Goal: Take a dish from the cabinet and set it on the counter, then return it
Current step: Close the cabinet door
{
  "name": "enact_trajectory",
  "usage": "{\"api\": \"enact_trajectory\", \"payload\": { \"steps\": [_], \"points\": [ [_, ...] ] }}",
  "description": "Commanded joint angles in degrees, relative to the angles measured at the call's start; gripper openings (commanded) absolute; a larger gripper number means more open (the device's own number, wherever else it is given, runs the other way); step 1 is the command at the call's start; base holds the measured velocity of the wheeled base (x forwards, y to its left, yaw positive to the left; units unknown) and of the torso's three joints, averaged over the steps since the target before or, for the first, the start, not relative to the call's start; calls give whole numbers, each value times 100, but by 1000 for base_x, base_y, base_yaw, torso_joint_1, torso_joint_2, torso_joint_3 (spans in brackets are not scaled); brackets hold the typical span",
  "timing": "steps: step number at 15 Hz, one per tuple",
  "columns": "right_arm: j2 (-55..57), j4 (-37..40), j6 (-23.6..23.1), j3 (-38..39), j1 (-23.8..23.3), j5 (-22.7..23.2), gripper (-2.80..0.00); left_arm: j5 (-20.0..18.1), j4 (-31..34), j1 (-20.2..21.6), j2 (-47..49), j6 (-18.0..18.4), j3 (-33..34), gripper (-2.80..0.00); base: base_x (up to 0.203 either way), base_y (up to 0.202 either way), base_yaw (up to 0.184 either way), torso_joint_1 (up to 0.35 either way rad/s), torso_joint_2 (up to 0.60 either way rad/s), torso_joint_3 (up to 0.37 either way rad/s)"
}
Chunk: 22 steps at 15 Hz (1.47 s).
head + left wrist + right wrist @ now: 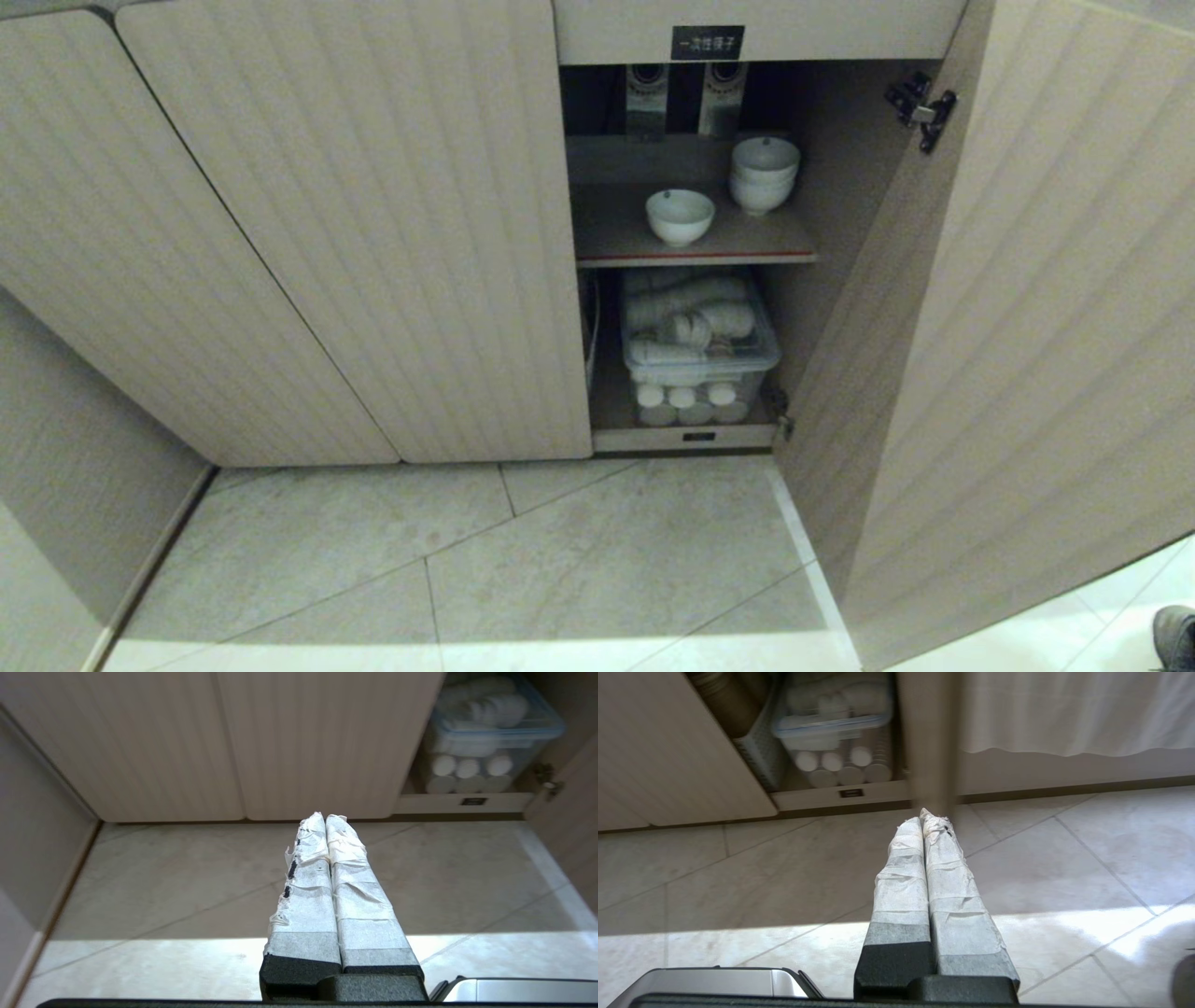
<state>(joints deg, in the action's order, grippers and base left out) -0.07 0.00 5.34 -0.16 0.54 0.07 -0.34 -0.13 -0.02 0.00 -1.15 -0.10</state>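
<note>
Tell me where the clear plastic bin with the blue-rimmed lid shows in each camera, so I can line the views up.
Head view: the clear plastic bin sits on the cabinet's bottom level, under the red-edged shelf.
Left wrist view: the bin is in the upper right corner, past the closed door.
Right wrist view: it is at top centre-left.
Shared landmark: the small dark tag on the cabinet's bottom ledge, below the bin.

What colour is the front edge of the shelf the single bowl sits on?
Red, a thin strip along the shelf edge under the bowl; clearest in the head view.
</note>
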Motion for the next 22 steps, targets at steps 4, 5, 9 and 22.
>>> {"api": "enact_trajectory", "payload": {
  "steps": [4,5,9,22],
  "points": [
    [7,0,2,-2,-1,1,-280,8,-4,0,0,-1,1,-280,0,-195,1,1,3,3],
    [7,0,11,-2,-1,1,-280,8,5,-6,0,1,1,-280,0,-193,0,-1,1,2],
    [7,0,-15,-2,-1,1,-280,6,5,0,0,1,1,-280,0,-90,0,-1,1,3],
    [7,-34,44,-260,1,-8,-280,-1,-3,-6,0,1,1,-280,0,0,0,0,0,0]
  ]
}}
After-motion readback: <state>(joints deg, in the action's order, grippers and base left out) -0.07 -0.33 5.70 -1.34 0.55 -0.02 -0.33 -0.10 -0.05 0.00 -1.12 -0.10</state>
